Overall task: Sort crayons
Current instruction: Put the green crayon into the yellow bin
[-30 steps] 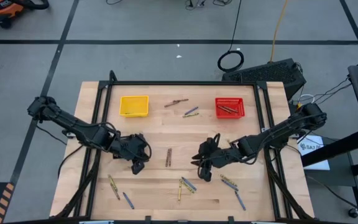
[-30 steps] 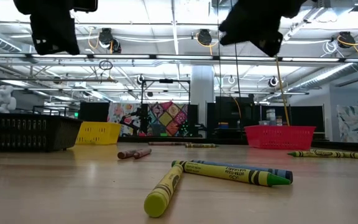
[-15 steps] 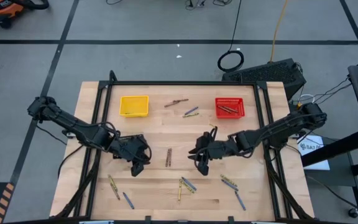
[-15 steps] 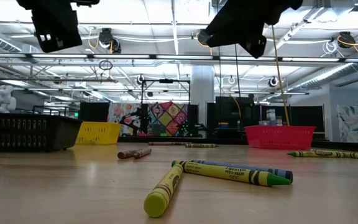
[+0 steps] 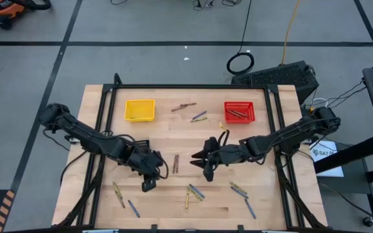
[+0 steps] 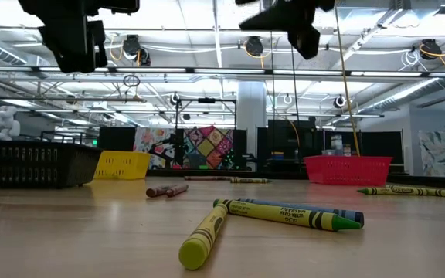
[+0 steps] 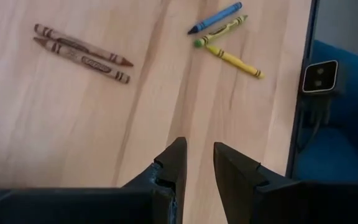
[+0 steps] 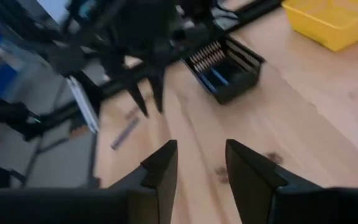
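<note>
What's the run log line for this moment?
left gripper: open, empty | right gripper: open, empty, near brown crayons | red basket: some crayons inside

A wooden table (image 5: 173,139) carries scattered crayons (image 5: 195,191), a yellow basket (image 5: 140,110) and a red basket (image 5: 239,112).

Both arms (image 6: 76,31) cut off above, low view

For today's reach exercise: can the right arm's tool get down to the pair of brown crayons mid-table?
Probably yes. The right tool hangs open beside the brown crayons, with bare wood between; the left tool sits off to their other side.
</note>
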